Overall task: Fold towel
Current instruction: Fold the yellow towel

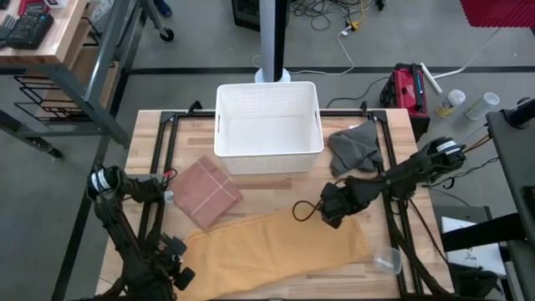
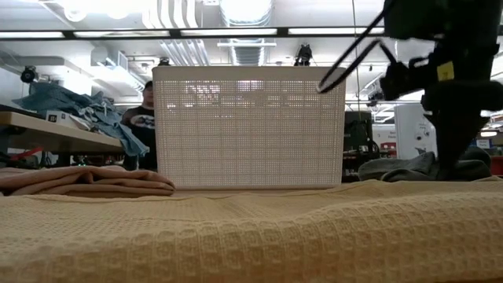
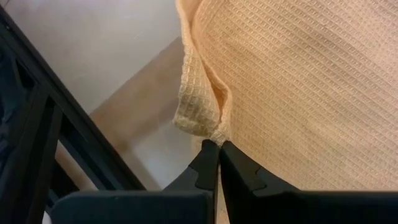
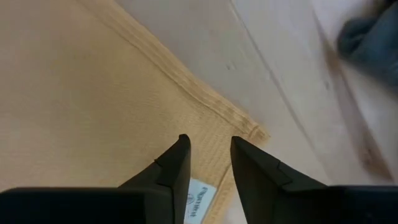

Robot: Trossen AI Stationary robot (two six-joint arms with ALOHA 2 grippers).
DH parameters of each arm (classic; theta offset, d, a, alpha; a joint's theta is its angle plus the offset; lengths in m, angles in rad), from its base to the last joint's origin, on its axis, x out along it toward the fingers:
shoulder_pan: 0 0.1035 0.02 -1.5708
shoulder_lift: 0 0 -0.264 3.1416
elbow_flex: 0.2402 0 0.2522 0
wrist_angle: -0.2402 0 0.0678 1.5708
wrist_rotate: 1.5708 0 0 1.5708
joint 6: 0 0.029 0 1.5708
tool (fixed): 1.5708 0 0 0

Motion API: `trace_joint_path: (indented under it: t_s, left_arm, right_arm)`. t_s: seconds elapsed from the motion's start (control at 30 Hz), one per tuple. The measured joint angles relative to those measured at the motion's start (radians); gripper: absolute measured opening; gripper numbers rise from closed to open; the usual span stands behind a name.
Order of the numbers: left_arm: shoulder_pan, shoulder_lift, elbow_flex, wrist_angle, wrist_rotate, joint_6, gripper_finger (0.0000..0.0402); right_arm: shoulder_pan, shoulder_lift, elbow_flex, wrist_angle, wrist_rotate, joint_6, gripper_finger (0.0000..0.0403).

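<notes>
From above, the yellow waffle towel (image 1: 280,244) lies spread out along the near edge of the wooden worktop (image 1: 276,188), long side running left to right. The left tool (image 1: 177,272) sits right at the towel's left end, and the right tool (image 1: 332,211) hovers over its far right corner. Behind the towel there's a folded pinkish-brown cloth (image 1: 207,191), a white perforated basket (image 1: 267,125) and a crumpled grey cloth (image 1: 354,147). The left arm comes in low from the left side and bends toward the near edge; the right arm reaches in from the right, stretched out diagonally.

Low view: the towel (image 2: 259,236) fills the whole foreground, mostly flat with soft ripples, and you can see the waffle texture nicely. The basket (image 2: 249,127) stands behind it, and the right arm hangs down in front of the grey cloth (image 2: 420,167).

Left wrist: the left tool (image 3: 217,151) has its fingers pressed together, pinching the towel's (image 3: 298,87) bunched-up corner.

Right wrist: the right tool (image 4: 209,149) has its fingers apart with a clear gap, poised just above the towel's (image 4: 81,106) hemmed corner. A little white label (image 4: 200,198) shows there.
</notes>
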Motion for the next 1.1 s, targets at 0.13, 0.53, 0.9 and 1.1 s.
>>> trace_joint_path:
  t_s: [0.13,0.53,0.9,1.1]
  left_arm:
    - [-0.009,0.0,0.0,0.001,-0.005,-0.02,0.0001]
    - [-0.011,0.0,0.0,0.001,-0.032,-0.02,0.0003]
    - [-0.02,0.0,0.0,0.027,-0.01,-0.045,0.0001]
    - [-0.027,0.0,0.0,0.03,-0.009,-0.051,0.0001]
  right_arm:
    - [-0.026,0.0,-0.058,0.07,-0.048,-0.012,0.0122]
    - [-0.028,-0.006,-0.121,0.27,-0.109,-0.125,0.0055]
    - [0.01,-0.061,-0.076,0.132,-0.051,-0.047,0.0002]
    - [0.06,-0.061,-0.048,0.03,0.004,0.015,0.0001]
